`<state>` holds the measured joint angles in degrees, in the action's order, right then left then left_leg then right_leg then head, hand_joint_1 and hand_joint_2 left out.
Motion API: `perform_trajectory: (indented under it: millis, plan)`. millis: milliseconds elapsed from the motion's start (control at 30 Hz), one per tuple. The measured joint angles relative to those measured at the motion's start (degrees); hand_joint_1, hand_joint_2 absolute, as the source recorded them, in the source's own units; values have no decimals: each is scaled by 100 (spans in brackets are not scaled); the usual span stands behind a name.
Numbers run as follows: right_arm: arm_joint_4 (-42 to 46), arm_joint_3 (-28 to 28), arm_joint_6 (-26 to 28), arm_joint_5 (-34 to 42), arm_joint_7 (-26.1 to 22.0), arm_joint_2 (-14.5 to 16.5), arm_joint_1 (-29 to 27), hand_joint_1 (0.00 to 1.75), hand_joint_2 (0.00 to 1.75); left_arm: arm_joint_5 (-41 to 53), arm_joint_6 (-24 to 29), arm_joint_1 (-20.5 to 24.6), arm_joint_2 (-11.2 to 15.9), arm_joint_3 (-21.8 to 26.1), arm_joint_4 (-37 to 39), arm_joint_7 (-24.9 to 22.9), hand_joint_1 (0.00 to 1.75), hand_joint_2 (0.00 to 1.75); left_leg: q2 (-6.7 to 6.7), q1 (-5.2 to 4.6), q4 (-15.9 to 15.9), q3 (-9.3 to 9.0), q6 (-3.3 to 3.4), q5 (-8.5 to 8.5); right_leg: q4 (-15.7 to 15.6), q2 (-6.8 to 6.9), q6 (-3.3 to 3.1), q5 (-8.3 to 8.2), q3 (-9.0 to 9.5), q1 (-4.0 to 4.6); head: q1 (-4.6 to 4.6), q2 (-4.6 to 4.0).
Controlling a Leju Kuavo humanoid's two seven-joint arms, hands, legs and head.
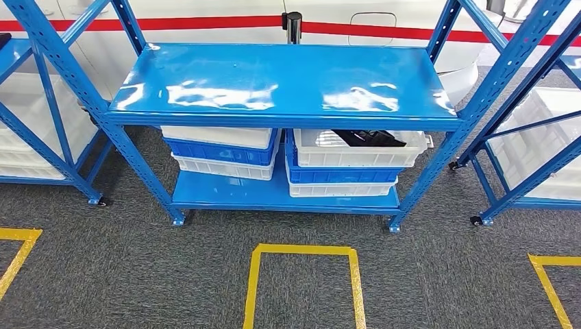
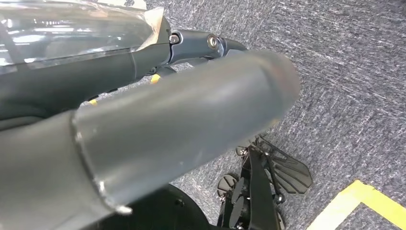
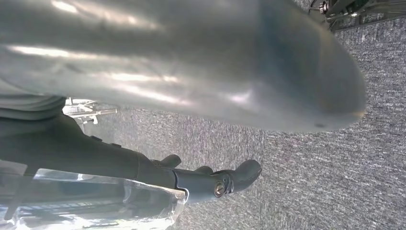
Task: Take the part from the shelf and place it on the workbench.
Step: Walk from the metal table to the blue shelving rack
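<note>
Blue steel shelf (image 1: 281,82) stands on grey carpet floor (image 1: 123,267); top deck glossy, bare metal. Lower deck holds two stacks of crates. Left stack: white crate (image 1: 216,136) over blue crate (image 1: 220,152) over another white crate (image 1: 226,168). Right stack: white crate (image 1: 356,156) on top with dark part (image 1: 368,138) inside, blue crate (image 1: 342,174) beneath, white crate (image 1: 341,188) at bottom. Yellow tape square (image 1: 303,284) on the floor before the shelf's front edge.

A glossy blue shelf (image 1: 281,86) holds white crates (image 1: 360,149) stacked with blue crates (image 1: 220,150), a black part (image 1: 368,138) lies in one, and yellow tape (image 1: 303,249) marks the speckled grey carpet (image 1: 137,267).
</note>
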<state>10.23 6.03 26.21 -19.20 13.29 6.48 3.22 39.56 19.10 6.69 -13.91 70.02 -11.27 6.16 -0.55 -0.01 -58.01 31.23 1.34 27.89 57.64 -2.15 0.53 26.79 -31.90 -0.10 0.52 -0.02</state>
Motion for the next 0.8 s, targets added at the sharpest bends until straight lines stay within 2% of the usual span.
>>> perform_trajectory:
  millis: [33, 67, 267, 400, 500, 633, 800]
  plan:
    - [0, -10, 0, -7, 2, -3, 0, 0, 131, 4, -13, 0, 1, 1, 0, 39, 0, 175, 0, 4, 0, 0, 0, 0, 0, 0, 0, 0, 0, 1, 0, 0]
    - [-1, -20, 3, -13, 9, -7, 0, 0, 175, 10, -50, -2, 8, 0, 0, 95, 0, 175, 0, 7, 0, 0, -1, -1, 0, 0, 0, 0, 1, 2, 1, 0]
    - [1, -33, 43, 16, 50, -44, -7, 0, 175, 70, -467, -62, 193, -4, -1, 205, 0, 175, 1, 28, 1, -2, -6, -4, 2, -2, -2, -1, 1, 10, 0, 0]
    - [-1, -33, 43, 16, 50, -54, -8, 0, 0, 74, -493, -102, 278, -3, -3, 201, 0, 175, 0, 36, 2, -2, -9, -6, 2, -1, -3, 0, -2, 12, -2, 0]
    - [1, -33, 45, 8, 60, -57, -7, 0, 0, 84, -467, -107, 292, -4, -3, 173, 0, 175, 0, 37, 2, 3, -11, -7, 3, -1, -4, 0, -2, 13, 0, 0]
    - [1, -35, 90, -61, 65, -58, -3, 0, 175, 142, -368, -107, 292, -4, -3, 131, 0, 175, 0, 36, 2, 4, -11, -7, 2, -1, -5, 0, -1, 13, 1, 0]
    - [2, -47, 155, -138, 38, -58, -1, 0, 175, 176, -337, -107, 301, -4, -5, 158, 0, 175, 0, 36, 2, 3, -11, -7, 2, -1, -4, 0, 0, 12, 1, 1]
